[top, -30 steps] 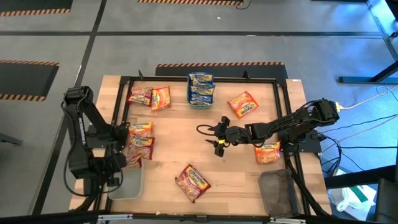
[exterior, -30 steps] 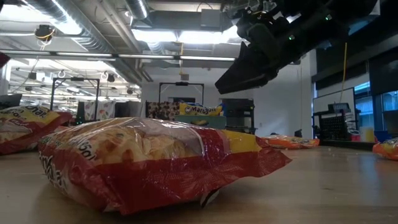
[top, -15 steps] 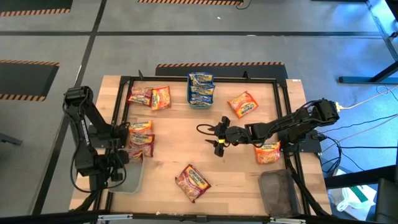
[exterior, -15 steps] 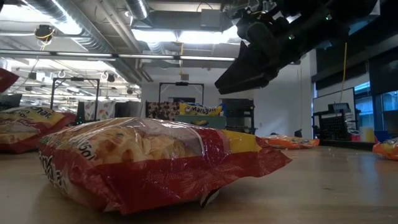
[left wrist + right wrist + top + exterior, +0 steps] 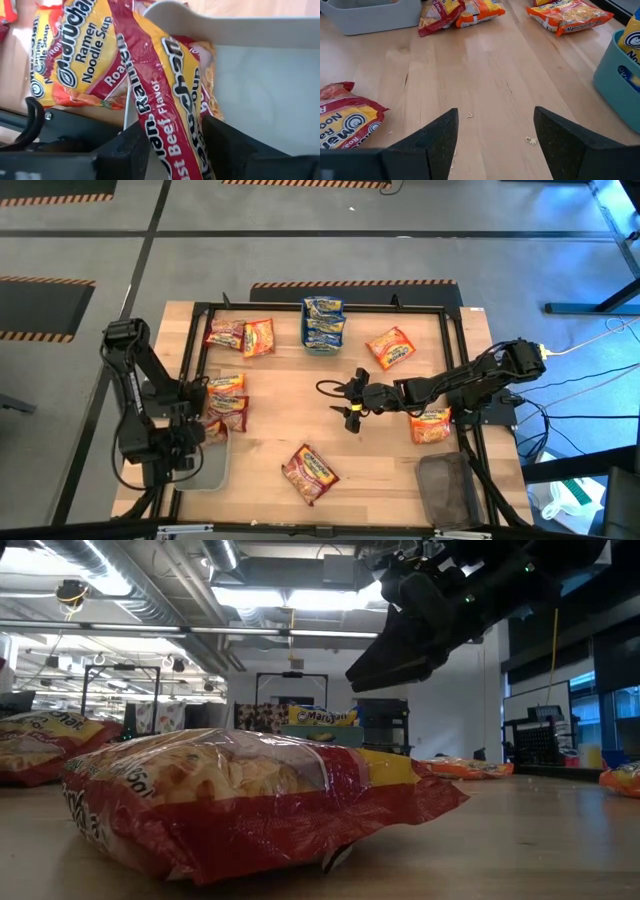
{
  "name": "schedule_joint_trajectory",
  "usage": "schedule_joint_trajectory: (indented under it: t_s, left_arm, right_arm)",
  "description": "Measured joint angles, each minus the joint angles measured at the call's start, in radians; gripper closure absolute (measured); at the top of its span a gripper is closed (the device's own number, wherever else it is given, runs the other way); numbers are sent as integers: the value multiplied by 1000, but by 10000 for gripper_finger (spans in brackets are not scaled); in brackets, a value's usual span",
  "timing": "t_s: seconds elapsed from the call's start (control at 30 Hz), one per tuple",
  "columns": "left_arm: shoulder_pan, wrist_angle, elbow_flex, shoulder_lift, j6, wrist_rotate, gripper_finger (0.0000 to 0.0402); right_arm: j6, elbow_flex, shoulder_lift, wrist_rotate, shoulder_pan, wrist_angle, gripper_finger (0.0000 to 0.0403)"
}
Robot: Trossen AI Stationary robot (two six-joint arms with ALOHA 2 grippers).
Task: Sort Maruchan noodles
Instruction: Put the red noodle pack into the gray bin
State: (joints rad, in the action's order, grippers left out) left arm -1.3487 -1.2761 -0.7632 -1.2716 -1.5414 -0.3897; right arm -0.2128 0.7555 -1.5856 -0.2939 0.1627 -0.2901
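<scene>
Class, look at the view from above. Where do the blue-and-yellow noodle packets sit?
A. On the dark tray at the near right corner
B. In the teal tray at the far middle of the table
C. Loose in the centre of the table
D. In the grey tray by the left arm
B: the high view shows the blue-and-yellow packets stacked inside the teal tray at the far middle of the table, apart from the red and orange packets.
</scene>
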Motion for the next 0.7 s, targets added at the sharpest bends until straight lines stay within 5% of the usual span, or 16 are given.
schedule_joint_trajectory:
  t_s: [0.5,0.7]
  left_arm:
    - [19,-218,-189,9,-116,8,232]
    - [94,-276,-293,9,-130,-152,234]
  right_arm:
    - [46,0,0,27,0,-1,159]
    - [37,0,0,27,0,2,159]
